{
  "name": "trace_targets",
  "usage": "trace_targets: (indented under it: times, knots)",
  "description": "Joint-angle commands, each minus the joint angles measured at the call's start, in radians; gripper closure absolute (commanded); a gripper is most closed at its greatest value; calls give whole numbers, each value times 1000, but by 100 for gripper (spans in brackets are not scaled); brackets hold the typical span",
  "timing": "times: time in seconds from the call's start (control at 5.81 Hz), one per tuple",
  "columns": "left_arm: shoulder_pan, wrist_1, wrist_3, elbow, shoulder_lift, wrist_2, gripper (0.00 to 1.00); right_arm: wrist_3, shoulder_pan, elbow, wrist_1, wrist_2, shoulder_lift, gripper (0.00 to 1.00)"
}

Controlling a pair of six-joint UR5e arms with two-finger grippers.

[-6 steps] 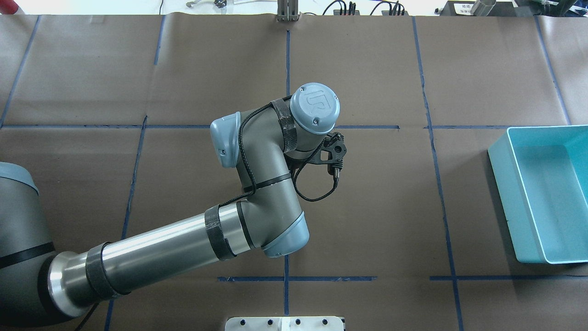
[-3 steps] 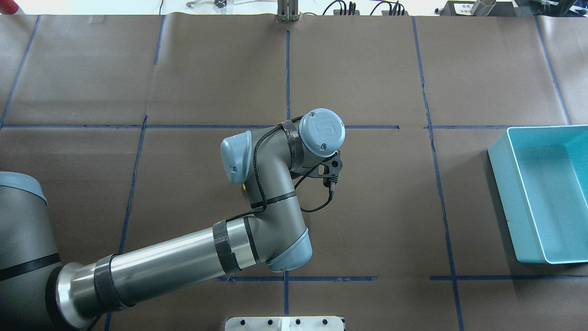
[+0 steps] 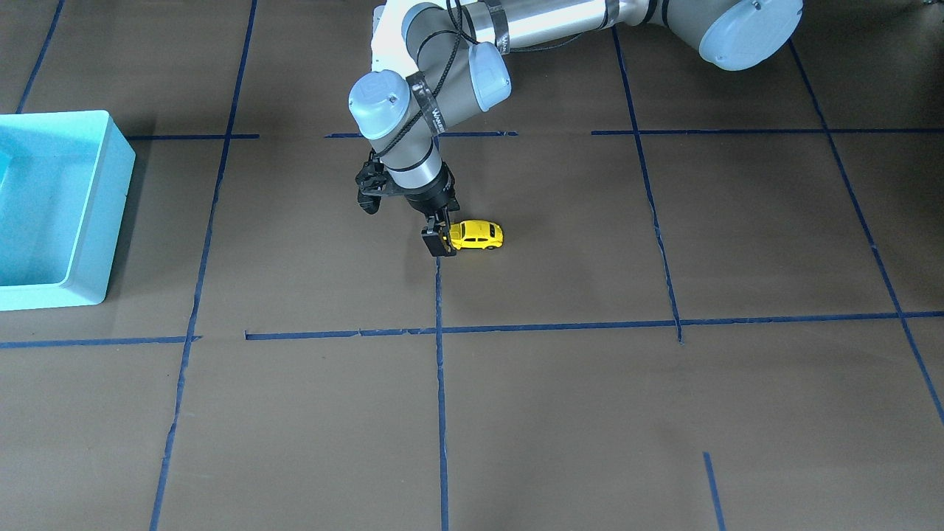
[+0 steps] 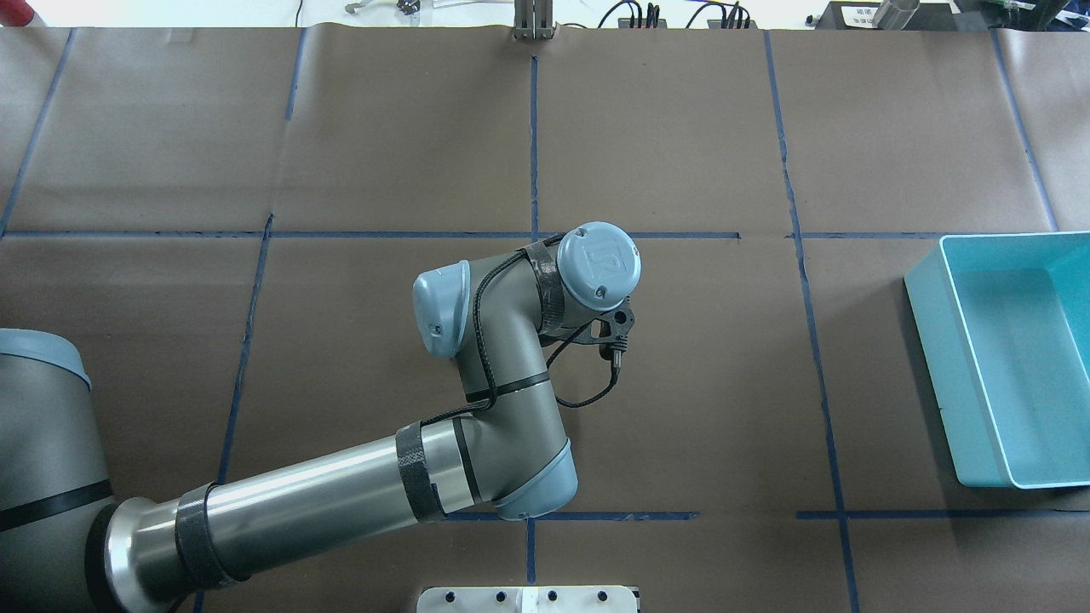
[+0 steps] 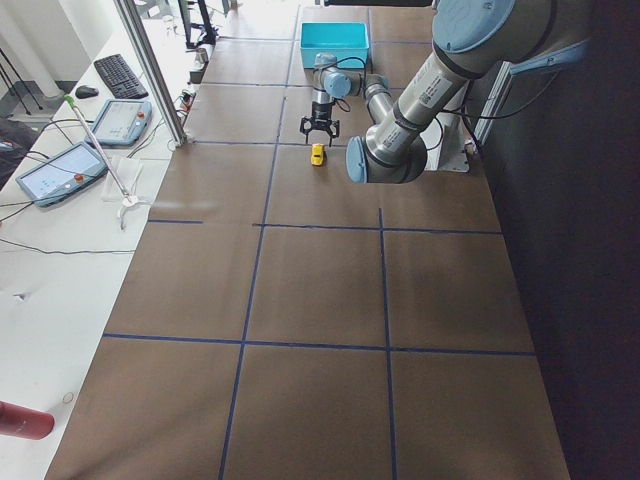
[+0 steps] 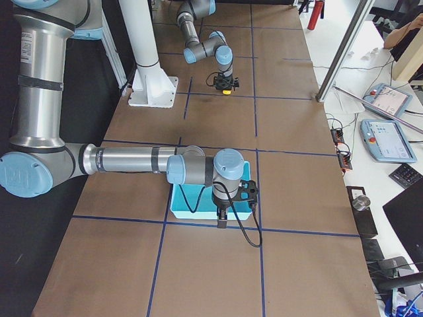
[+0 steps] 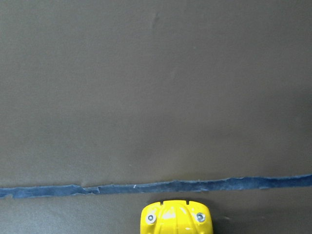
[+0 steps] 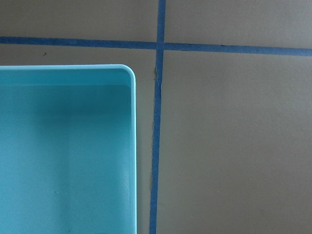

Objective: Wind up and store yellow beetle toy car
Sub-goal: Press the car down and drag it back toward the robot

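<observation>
The yellow beetle toy car (image 3: 478, 234) stands on its wheels on the brown table, near the middle. My left gripper (image 3: 440, 237) points down at a slant at the car's left end, fingers either side of it, and looks open. The left wrist view shows only the car's end (image 7: 177, 217) at the bottom edge, no fingers. In the overhead view my left arm (image 4: 600, 264) hides the car. The turquoise bin (image 4: 954, 375) stands at the table's right end. My right gripper (image 6: 221, 221) hovers over the bin's edge (image 8: 132, 146); I cannot tell whether it is open.
Blue tape lines (image 3: 439, 383) divide the brown table cover into squares. The bin (image 3: 88, 221) holds nothing that I can see. A white mounting plate (image 4: 528, 598) sits at the near edge. Tablets and a keyboard lie on a side bench (image 5: 60, 170).
My left arm has moved toward the robot's side of the table and come down lower over the car. The bin has not moved.
</observation>
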Motion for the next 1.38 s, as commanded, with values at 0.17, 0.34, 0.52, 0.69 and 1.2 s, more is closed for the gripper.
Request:
trace_targets:
  times: [0.17, 0.34, 0.52, 0.69, 1.2]
  knots:
    - [1, -8, 4, 0, 9, -1, 0, 1, 0, -6, 0, 1, 1, 0]
    - [1, -9, 4, 2, 11, -1, 1, 1, 0, -6, 0, 1, 1, 0]
    - [1, -9, 1, 2, 12, -3, 8, 1, 0, -6, 0, 1, 1, 0]
    - [1, -12, 1, 4, 17, -4, 15, 1, 0, -7, 0, 1, 1, 0]
    - [-2, -34, 1, 4, 17, -12, 67, 1, 0, -15, 0, 1, 3, 0]
